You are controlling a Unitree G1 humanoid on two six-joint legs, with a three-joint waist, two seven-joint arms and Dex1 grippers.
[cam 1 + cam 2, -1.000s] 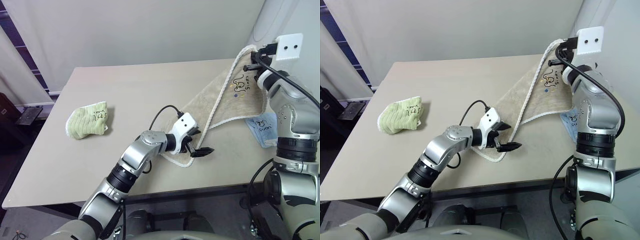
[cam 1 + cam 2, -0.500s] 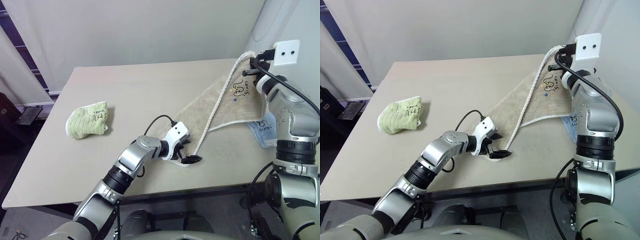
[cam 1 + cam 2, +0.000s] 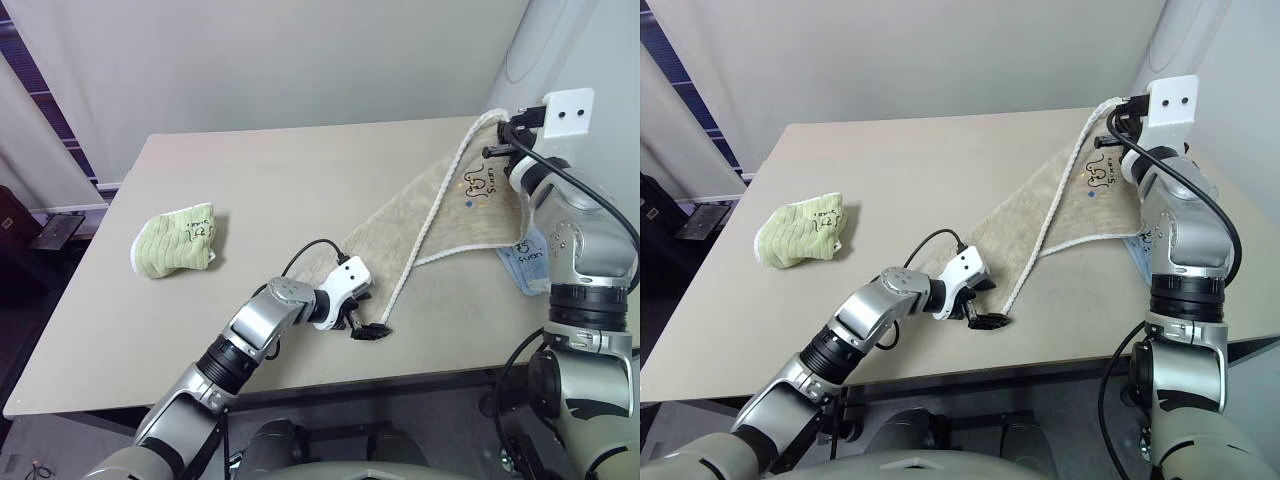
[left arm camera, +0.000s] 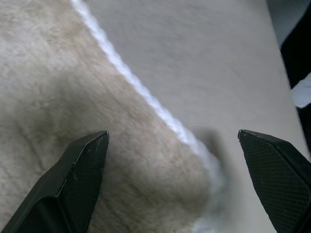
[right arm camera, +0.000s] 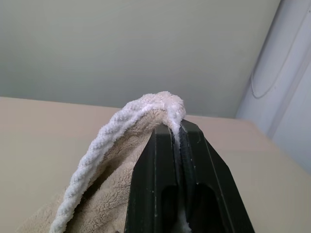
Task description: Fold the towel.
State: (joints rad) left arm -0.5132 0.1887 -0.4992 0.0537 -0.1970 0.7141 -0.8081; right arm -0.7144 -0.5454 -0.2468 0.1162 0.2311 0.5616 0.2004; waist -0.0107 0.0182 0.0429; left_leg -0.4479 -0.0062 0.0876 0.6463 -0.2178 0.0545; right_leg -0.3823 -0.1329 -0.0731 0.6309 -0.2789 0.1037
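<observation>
Closing on the near corner is the step, I'd say: left gripper [image 4: 172, 155] sits with jaws wide apart straddling the towel [image 3: 450, 215] corner at the front of the table [image 3: 270, 180], so it should bite past the corded edge into the pile or the cord may slip out. Right gripper [image 5: 177, 141] is clamped tight on the far corner, held up at the table's right rear, cloth stretched diagonally between. Towel is thick beige terry, fuzzy, limp, with a twisted white rope edging and a small dark logo [image 3: 480, 183].
</observation>
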